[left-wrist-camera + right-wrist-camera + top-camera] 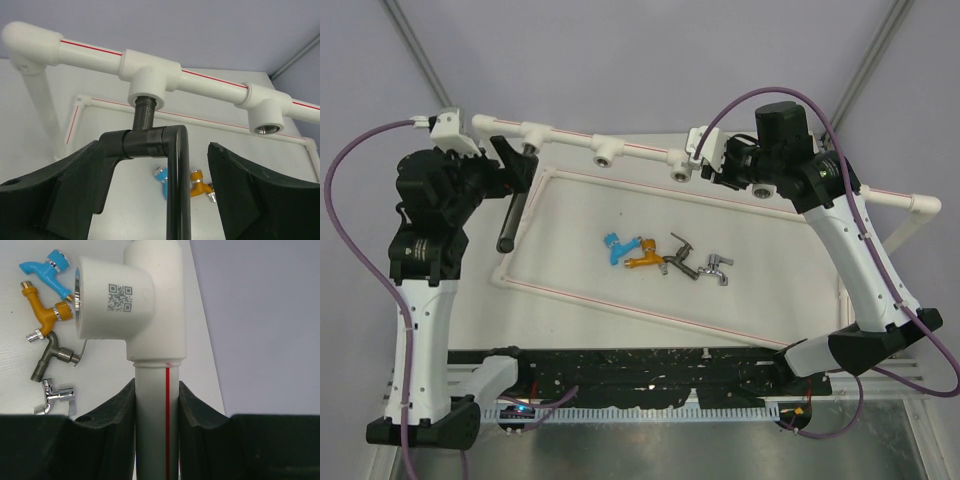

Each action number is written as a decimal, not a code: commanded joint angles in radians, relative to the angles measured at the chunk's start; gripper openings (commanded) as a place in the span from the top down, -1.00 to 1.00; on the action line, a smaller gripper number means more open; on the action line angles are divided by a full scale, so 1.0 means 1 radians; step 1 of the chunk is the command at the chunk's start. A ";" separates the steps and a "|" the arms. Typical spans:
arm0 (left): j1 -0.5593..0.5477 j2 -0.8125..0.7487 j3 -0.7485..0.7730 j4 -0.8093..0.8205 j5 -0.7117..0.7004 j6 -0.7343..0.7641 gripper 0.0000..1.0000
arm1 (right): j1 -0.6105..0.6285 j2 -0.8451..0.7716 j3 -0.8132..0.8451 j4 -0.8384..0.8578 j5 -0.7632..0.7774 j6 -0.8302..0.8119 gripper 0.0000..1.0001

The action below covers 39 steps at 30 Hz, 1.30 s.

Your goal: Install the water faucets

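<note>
In the upper left of the overhead view, the large dark-grey faucet (150,141) stands with its threaded neck in the first socket (147,82) of the white pipe frame (565,137). Its long arm hangs down toward the table (570,270). Some thread shows below the socket, so it looks started, probably not fully seated.

The left pincer (152,150) stands wide with the faucet body between its fingers. The left finger (75,180) is at or just against the body, and the right finger is clear of the arm. This looks like a release between turns.

At the upper right, the right pincer (156,390) is closed narrow on a straight run of the frame below a tee. It is likely there to steady the frame against twisting.

The blue faucet (616,246), orange faucet (645,256), dark metal faucet (678,255) and chrome faucet (715,268) lie in a row mid-table, close together and some touching. None of them is installed.

Two open sockets (607,157) along the top rail wait between the two arms. The long arm of the fitted faucet sweeps through the pincer's gap, so any further turn has to avoid the fingers and the frame's corner post at far left.
</note>
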 commanded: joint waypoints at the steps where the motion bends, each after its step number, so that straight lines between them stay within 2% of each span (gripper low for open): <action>1: 0.007 0.037 0.003 0.102 0.148 -0.096 -0.66 | 0.031 0.020 -0.020 0.027 -0.116 0.034 0.90; 3: 0.007 0.061 0.023 0.085 0.168 -0.088 -0.51 | 0.029 0.020 -0.019 0.029 -0.115 0.034 0.89; 7: -0.055 0.106 0.091 -0.022 0.104 0.019 -0.40 | 0.031 0.021 -0.019 0.029 -0.112 0.034 0.90; 10: -0.156 0.114 0.109 -0.079 -0.057 0.151 -0.14 | 0.031 0.021 -0.019 0.029 -0.112 0.034 0.90; 15: -0.329 0.135 0.103 -0.133 -0.327 0.392 0.12 | 0.031 0.026 -0.016 0.029 -0.116 0.036 0.89; 19: -0.475 0.175 0.074 -0.151 -0.564 0.605 0.26 | 0.031 0.032 -0.011 0.029 -0.116 0.037 0.90; 22: -0.570 0.201 0.031 -0.137 -0.689 0.732 0.27 | 0.031 0.030 -0.011 0.029 -0.115 0.037 0.90; 24: -0.601 0.207 0.020 -0.124 -0.732 0.742 0.19 | 0.031 0.032 -0.009 0.029 -0.116 0.037 0.89; 26: -0.601 0.193 0.043 -0.117 -0.721 0.701 -0.02 | 0.031 0.032 -0.012 0.030 -0.115 0.037 0.90; 32: -0.586 0.054 0.088 0.008 -0.567 0.564 -0.38 | 0.031 0.035 -0.012 0.029 -0.118 0.039 0.90; 35: -0.500 0.009 0.123 0.010 -0.472 0.434 -0.56 | 0.032 0.033 -0.012 0.029 -0.118 0.039 0.90; 39: -0.292 -0.018 0.117 -0.002 -0.375 0.247 -0.71 | 0.031 0.030 -0.014 0.029 -0.119 0.039 0.89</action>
